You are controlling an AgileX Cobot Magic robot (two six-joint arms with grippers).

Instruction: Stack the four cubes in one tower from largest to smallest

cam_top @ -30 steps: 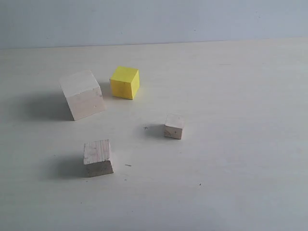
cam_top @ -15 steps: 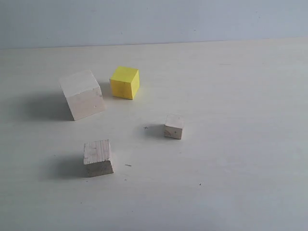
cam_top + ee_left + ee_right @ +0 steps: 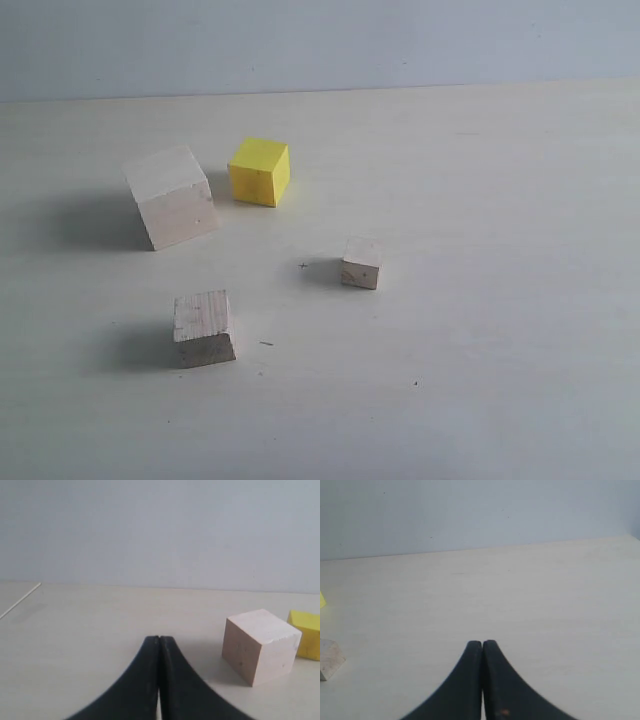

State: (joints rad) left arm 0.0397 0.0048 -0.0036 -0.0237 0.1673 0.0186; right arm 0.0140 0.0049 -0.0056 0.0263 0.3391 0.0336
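Black left fingers (image 3: pixel 142 680) (pressed together) appear only wrist-side.

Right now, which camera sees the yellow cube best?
The exterior view. It shows the whole yellow cube, top and sides, with nothing covering it. The left wrist view cuts it off at the picture's edge, next to the big cube. The right wrist view catches only a tiny yellow sliver at its edge.
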